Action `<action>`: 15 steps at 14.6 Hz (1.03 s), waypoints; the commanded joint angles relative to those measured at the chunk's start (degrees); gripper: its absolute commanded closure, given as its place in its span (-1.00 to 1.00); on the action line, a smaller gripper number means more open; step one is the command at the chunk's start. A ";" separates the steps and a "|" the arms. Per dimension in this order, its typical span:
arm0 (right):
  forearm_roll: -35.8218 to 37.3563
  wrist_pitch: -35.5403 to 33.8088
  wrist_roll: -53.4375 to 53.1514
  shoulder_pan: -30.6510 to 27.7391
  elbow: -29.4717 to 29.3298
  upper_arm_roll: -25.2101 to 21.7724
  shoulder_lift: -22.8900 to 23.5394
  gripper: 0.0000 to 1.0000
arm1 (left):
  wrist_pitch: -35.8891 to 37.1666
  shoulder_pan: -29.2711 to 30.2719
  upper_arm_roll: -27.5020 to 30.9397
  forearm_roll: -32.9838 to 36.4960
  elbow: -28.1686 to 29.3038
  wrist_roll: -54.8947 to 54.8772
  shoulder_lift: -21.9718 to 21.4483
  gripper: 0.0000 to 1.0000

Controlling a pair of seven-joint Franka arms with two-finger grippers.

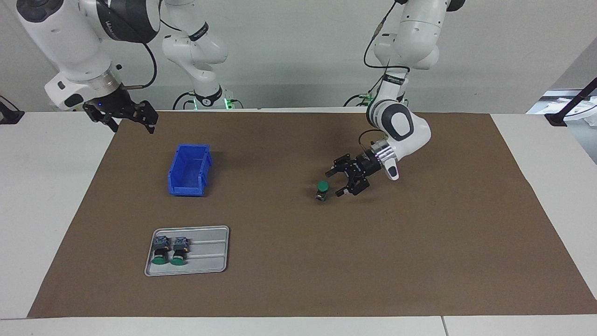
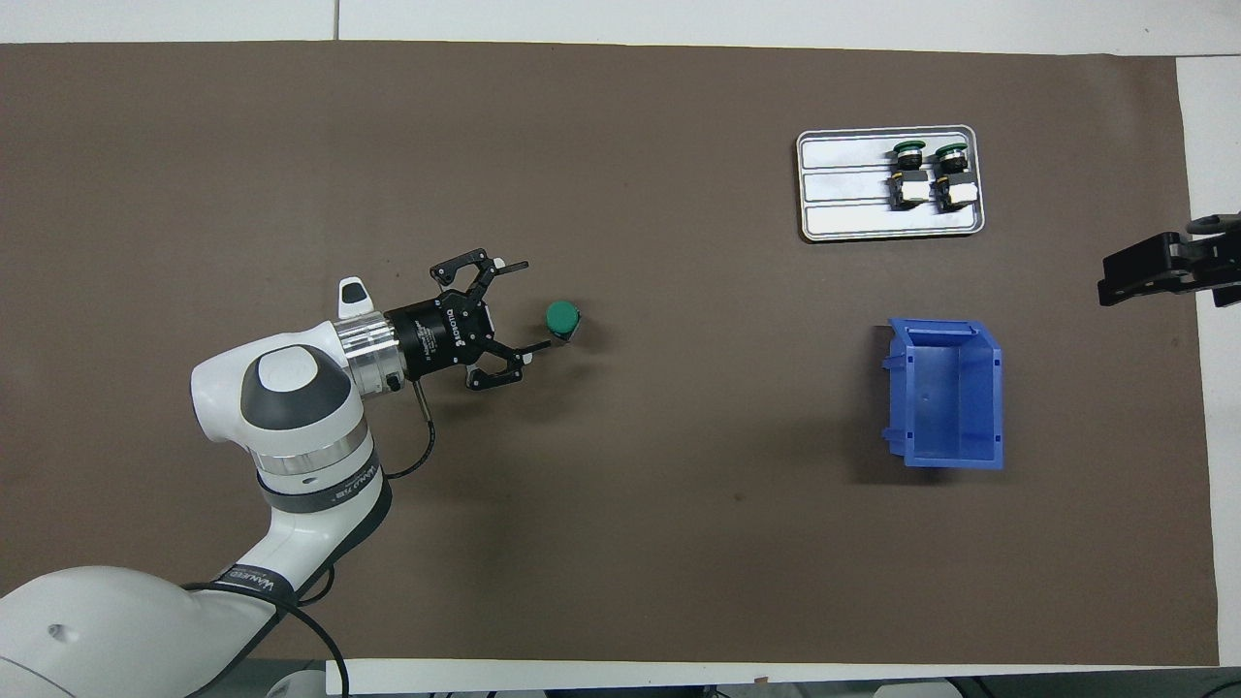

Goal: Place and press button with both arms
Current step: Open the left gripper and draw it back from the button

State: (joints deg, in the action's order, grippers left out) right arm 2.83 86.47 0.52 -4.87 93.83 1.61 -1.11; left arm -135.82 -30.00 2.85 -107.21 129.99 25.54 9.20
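A button (image 1: pixel 322 188) (image 2: pixel 562 318) stands upright on the brown mat, green cap up, near the middle of the table. My left gripper (image 1: pixel 333 183) (image 2: pixel 533 305) is low over the mat right beside it, on the side toward the left arm's end. It is open, its fingertips are just short of the button, and nothing is between them. My right gripper (image 1: pixel 133 123) (image 2: pixel 1115 281) waits open and empty, raised over the mat's edge at the right arm's end.
A grey tray (image 1: pixel 210 252) (image 2: pixel 843 184) holds two more green-capped buttons (image 1: pixel 170 252) (image 2: pixel 929 173) lying on their sides. A blue bin (image 1: pixel 189 170) (image 2: pixel 945 397) stands nearer to the robots than the tray. Both are toward the right arm's end.
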 commanded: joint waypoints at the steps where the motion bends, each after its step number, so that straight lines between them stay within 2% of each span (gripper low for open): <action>1: -0.98 -0.08 0.97 -0.49 0.66 0.24 -0.82 -0.97 | -1.72 0.02 0.31 5.24 1.93 2.23 -3.83 -1.00; 6: -0.98 -0.08 0.97 -0.49 0.66 0.24 -0.82 -0.97 | -1.55 3.45 0.31 22.98 2.55 10.23 -8.67 -1.00; 8: -0.98 -0.08 0.97 -0.49 0.66 0.24 -0.82 -0.97 | -1.20 4.68 0.31 26.25 2.38 10.50 -9.02 -1.00; 11: -0.98 -0.08 0.97 -0.49 0.66 0.24 -0.82 -0.97 | -0.58 5.38 0.31 35.82 2.20 10.58 -10.16 -1.00; 13: -0.98 -0.08 0.97 -0.49 0.66 0.24 -0.82 -0.97 | -0.58 5.91 0.31 37.68 1.59 10.59 -10.26 -1.00; 15: -0.98 -0.08 0.97 -0.49 0.66 0.24 -0.82 -0.97 | -0.41 6.35 0.31 43.72 0.80 10.59 -10.26 -1.00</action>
State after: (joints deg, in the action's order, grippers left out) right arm 2.83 86.47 0.52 -4.87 93.83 1.61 -1.11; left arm -136.71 -24.32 3.21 -68.25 130.65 35.35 0.15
